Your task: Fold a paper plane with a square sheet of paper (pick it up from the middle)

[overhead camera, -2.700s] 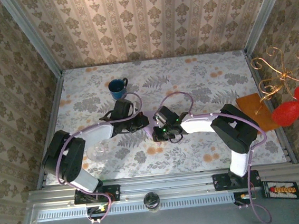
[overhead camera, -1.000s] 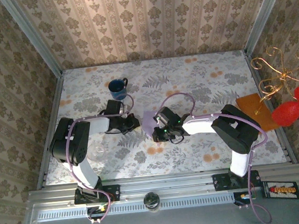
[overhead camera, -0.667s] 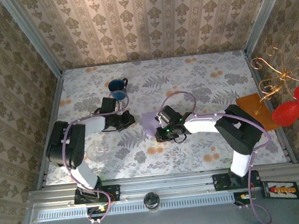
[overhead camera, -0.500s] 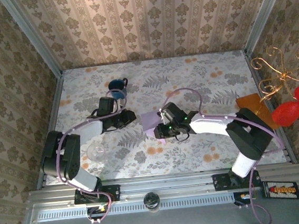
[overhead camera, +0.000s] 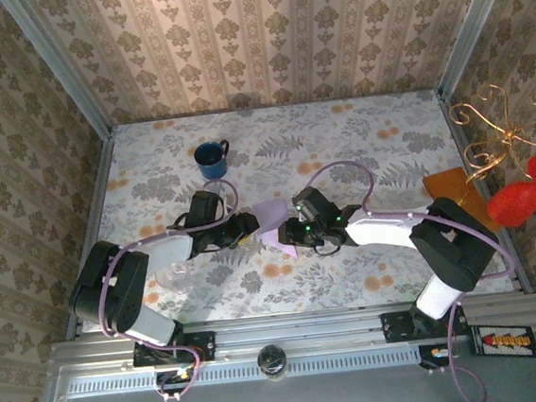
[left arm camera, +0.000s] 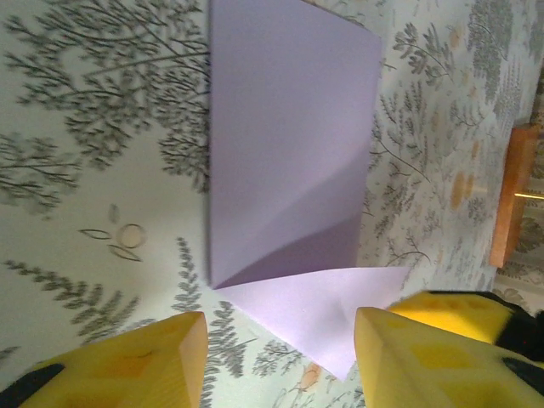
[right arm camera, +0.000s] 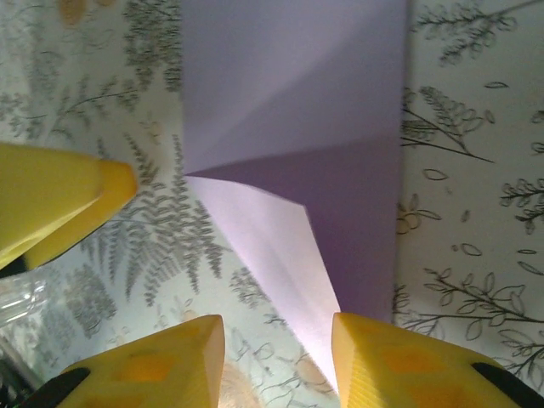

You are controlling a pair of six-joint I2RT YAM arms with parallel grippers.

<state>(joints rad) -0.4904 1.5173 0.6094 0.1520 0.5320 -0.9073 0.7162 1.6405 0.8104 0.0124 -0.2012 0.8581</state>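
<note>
paper: the square sheet of paper [overhead camera: 272,218] is lying creased on the table [overhead camera: 388,161] between both grippers, long axis running far-to-near, folded flap pointing nearward
left gripper [left arm camera: 279,327]: jaws are standing parted, gripping nothing
right gripper [right arm camera: 277,327]: jaws are standing parted, gripping nothing

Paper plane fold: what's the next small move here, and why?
Probably lower the right gripper and press the folded corner flap flat. The square sheet of paper lies on the table with that flap seemingly lifted, shading the sheet beside it. The right gripper and the left gripper both stand open, holding nothing.
</note>
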